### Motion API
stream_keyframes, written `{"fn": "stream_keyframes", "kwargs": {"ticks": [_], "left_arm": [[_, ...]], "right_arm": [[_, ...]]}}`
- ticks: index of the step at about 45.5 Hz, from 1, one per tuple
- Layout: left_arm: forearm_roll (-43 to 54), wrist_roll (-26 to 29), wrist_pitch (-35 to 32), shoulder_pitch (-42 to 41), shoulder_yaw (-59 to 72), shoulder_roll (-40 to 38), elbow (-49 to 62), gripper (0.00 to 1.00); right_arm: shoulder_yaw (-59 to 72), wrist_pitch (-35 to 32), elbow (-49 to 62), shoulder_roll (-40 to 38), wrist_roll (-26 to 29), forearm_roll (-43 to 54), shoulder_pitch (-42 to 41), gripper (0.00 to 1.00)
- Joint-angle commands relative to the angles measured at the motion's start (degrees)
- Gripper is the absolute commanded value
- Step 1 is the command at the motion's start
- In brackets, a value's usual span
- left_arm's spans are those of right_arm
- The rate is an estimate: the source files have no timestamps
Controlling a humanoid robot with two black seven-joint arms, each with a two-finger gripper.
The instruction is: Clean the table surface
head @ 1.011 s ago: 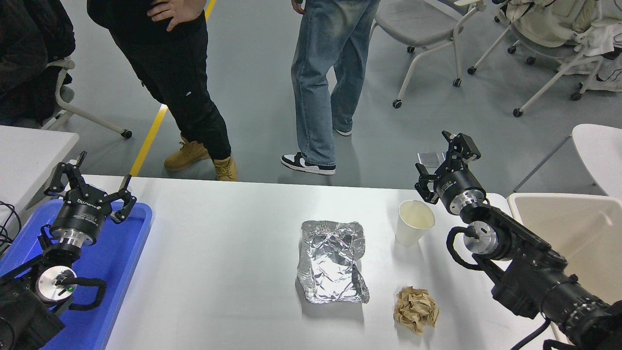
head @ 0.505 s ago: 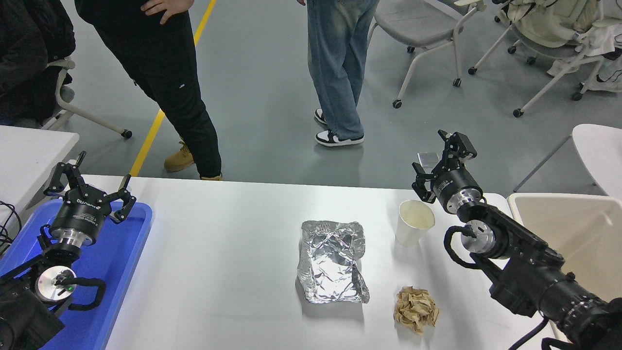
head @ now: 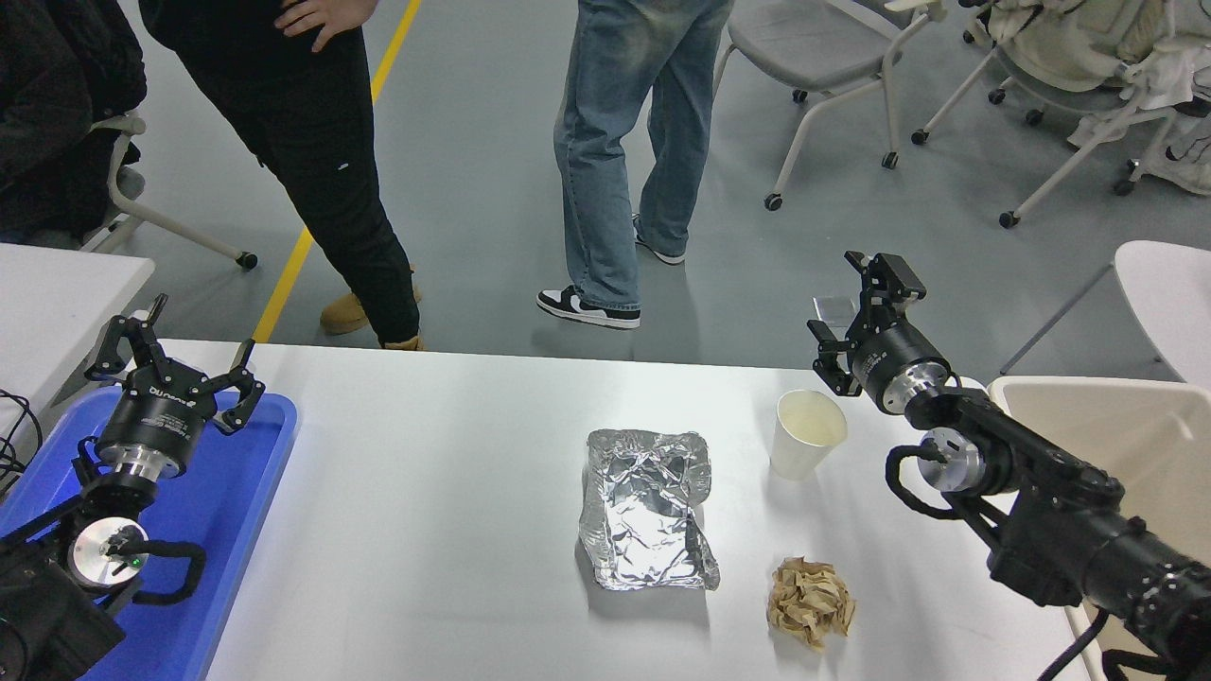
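The white table surface [head: 426, 492] fills the lower middle of the head view. On it lie a crumpled foil tray [head: 645, 509], an upright white paper cup [head: 804, 432] and a crumpled brown paper wad [head: 809, 602]. My right gripper [head: 845, 298] hangs open above the far right edge, just right of and above the cup, holding nothing. My left gripper [head: 189, 336] stays parked open over the blue tray at the lower left.
A blue plastic tray [head: 241, 492] sits at the table's left end. A beige bin [head: 1126, 463] stands off the right end. A smaller white tabletop [head: 57, 284] is at the left. Two people stand beyond the far edge, with wheeled chairs behind.
My right arm has drawn slightly right and back, its gripper staying at the same height near the cup. The people behind the table have shifted their feet. The left arm is still.
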State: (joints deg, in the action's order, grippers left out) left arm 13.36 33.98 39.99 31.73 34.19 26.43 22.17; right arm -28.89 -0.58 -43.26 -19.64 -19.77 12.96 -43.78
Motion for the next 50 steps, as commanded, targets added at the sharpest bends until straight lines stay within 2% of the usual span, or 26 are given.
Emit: {"fn": "stream_keyframes", "kwargs": {"ticks": [1, 7, 23, 37, 50], "left_arm": [[0.00, -0.06, 0.00, 0.00, 0.00, -0.07, 0.07, 1.00], [0.00, -0.06, 0.00, 0.00, 0.00, 0.02, -0.02, 1.00], [0.00, 0.03, 0.00, 0.00, 0.00, 0.02, -0.02, 1.00], [0.00, -0.06, 0.00, 0.00, 0.00, 0.02, 0.07, 1.00], [0.00, -0.06, 0.00, 0.00, 0.01, 0.02, -0.02, 1.00]], "right_arm": [[5.42, -2.67, -9.64, -10.32, -0.10, 0.05, -0.96, 1.00], [6.12, -6.71, -11.22, -12.43, 0.08, 0.13, -1.05, 1.00], [28.61, -6.54, -17.91, -22.54, 1.40, 7.07, -12.38, 1.00], [40.48, -6.45, -21.51, -23.25, 10.18, 21.22, -18.62, 1.00], [46.47, -6.45, -21.95, -18.15, 19.06, 21.75, -25.13, 1.00]]}}
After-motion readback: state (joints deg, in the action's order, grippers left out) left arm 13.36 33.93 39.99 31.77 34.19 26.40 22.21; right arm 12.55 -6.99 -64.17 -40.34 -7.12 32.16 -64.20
